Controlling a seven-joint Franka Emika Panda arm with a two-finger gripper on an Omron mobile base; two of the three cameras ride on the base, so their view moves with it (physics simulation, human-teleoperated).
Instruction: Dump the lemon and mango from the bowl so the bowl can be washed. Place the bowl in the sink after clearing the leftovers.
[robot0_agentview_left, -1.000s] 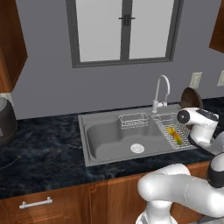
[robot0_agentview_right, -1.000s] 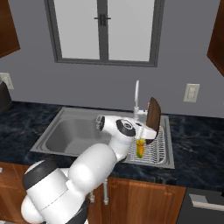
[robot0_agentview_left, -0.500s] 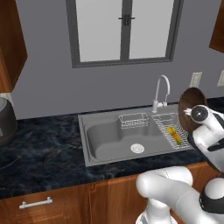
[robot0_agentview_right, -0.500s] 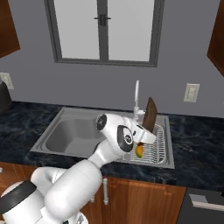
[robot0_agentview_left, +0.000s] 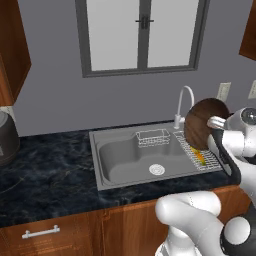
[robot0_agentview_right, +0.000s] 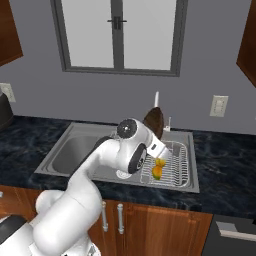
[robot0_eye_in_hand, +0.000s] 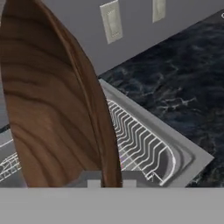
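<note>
Your hand (robot0_eye_in_hand: 108, 183) pinches the bowl (robot0_agentview_left: 206, 123) by its rim, tipped on edge above the sink (robot0_agentview_left: 125, 165)'s rack side. Since a second ago it has risen; fruit (robot0_agentview_right: 158, 169) lies on the rack.

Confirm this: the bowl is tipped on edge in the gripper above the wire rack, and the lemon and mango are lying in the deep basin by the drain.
Not quite. The bowl is tipped on edge above the rack, but the fruit lies on the ribbed wire rack of the sink, not in the deep basin by the drain. The right base view shows it best.
</note>
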